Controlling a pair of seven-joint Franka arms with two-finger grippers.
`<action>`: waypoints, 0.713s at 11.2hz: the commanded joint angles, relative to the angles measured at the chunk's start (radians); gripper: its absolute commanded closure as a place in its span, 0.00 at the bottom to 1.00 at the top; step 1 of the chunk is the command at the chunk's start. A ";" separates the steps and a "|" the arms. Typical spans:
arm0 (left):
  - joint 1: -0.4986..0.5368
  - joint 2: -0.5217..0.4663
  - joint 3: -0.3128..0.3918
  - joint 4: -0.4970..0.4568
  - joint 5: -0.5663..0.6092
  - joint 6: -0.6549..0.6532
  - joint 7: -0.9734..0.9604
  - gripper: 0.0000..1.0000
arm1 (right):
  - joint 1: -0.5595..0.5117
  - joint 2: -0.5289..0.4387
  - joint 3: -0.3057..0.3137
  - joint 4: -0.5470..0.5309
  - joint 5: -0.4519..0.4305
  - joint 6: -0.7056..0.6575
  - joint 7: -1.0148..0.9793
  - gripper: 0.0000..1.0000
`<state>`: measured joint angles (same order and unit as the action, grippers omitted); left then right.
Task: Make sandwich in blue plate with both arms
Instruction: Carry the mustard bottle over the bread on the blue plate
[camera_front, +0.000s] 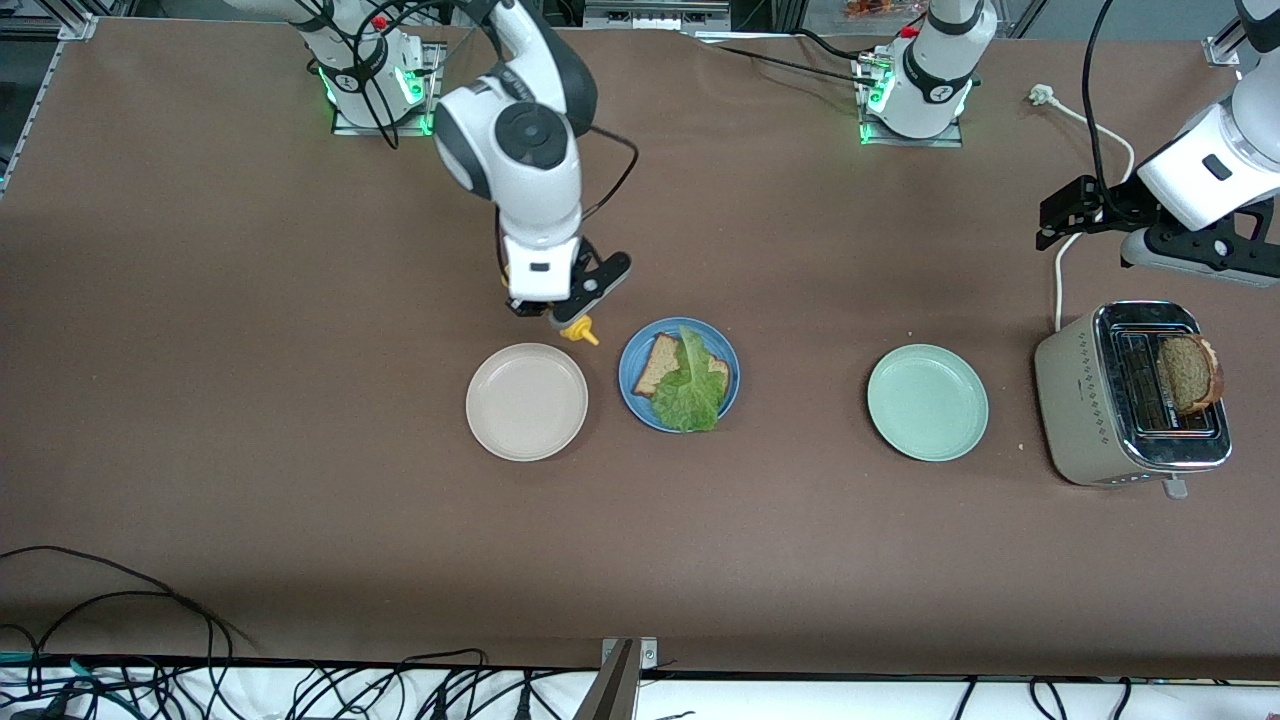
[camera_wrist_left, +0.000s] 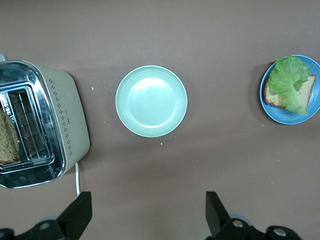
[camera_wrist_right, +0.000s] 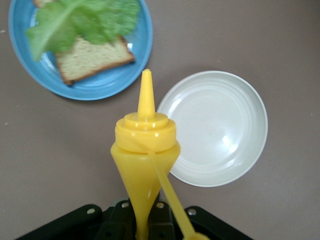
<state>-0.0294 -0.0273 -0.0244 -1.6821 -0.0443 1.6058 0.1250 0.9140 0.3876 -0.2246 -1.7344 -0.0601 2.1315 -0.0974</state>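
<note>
Sandwich half-built: one slice of brown wholegrain bread (camera_front: 657, 366) lies in the round matte blue plate (camera_front: 634, 395), a ruffled green lettuce leaf (camera_front: 689, 388) on top of it. Blue plate sits between a cream-white round plate (camera_front: 526, 401) and a pale mint-green round plate (camera_front: 927, 402). Second brown slice (camera_front: 1189, 373) stands in a slot of the beige and chrome toaster (camera_front: 1075, 395) at the left arm's end of the table.

Right gripper (camera_front: 548, 312): jaws clenched on a yellow plastic squeeze bottle (camera_wrist_right: 144, 150), nozzle sideways, over bare table between cream plate and blue plate.

Left gripper (camera_wrist_left: 146, 212): jaws spread wide, nothing in them, over the table near the toaster.

Step in hand, as judged: sauce stage. Next move calls for shifting the nozzle over the lettuce and squeezing. After that, left gripper must lift the slice from the toaster and lay it on the leaf.
</note>
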 joint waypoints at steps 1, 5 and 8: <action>0.000 0.015 0.001 0.036 0.004 -0.024 0.013 0.00 | 0.051 0.004 -0.004 -0.005 -0.043 -0.007 -0.077 1.00; 0.000 0.017 0.001 0.036 0.004 -0.024 0.013 0.00 | 0.092 0.080 -0.002 0.009 -0.047 -0.001 -0.194 1.00; 0.000 0.017 0.001 0.036 0.004 -0.024 0.013 0.00 | 0.120 0.158 -0.004 0.105 -0.055 -0.063 -0.228 1.00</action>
<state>-0.0294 -0.0272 -0.0244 -1.6821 -0.0443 1.6057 0.1250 1.0075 0.4844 -0.2218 -1.7175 -0.0947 2.1313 -0.3008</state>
